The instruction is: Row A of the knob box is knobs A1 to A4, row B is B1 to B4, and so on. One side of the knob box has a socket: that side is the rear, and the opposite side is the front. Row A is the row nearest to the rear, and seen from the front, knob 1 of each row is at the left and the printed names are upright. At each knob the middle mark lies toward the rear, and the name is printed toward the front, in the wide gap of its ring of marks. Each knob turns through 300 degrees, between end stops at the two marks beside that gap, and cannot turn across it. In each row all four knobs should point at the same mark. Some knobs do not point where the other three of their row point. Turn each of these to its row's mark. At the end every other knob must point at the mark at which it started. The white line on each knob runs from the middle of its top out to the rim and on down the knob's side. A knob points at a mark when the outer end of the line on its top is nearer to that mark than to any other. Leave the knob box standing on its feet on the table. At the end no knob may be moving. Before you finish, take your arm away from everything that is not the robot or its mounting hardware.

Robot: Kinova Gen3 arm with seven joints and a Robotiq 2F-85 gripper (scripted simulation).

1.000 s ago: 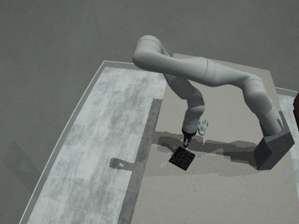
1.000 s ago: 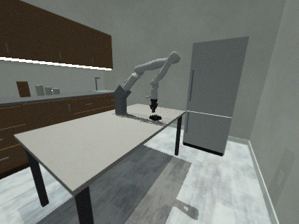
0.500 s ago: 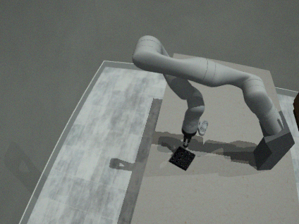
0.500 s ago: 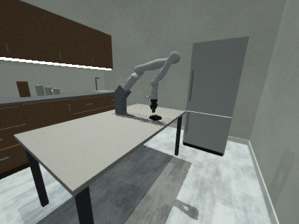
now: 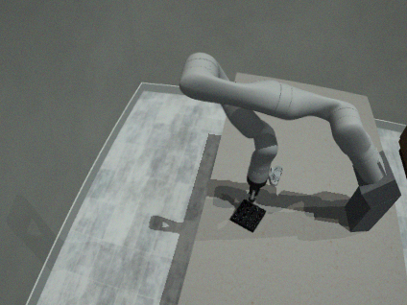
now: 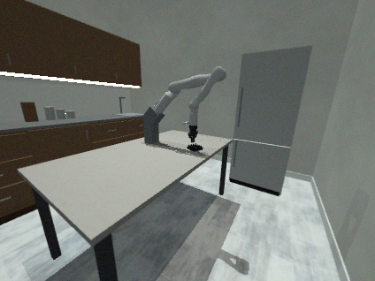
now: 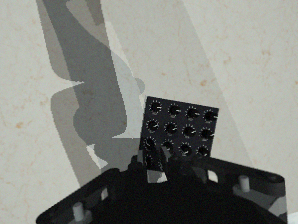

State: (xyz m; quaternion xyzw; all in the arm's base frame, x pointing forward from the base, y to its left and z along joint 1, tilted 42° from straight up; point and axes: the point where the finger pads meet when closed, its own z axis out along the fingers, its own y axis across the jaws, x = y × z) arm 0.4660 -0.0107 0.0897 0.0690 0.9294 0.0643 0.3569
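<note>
The knob box [image 5: 248,215] is a small black square box with four rows of knobs. It stands on the table near the edge and also shows in the exterior view [image 6: 195,148] and the wrist view [image 7: 179,132]. My gripper [image 7: 152,156] hangs straight down, just above the box corner that lies lowest and leftmost in the wrist view. Its fingers stand a narrow gap apart on either side of that corner knob [image 7: 153,161], and I see no grip on it. The knob names and white lines are too small to read. The wrist body hides the box's lower edge.
The arm's grey base [image 5: 371,203] stands on the table to the right of the box. A small white part sticks out from the arm's wrist just behind the gripper. The table edge [image 5: 203,192] runs close to the left of the box. A fridge [image 6: 265,117] stands beyond the table.
</note>
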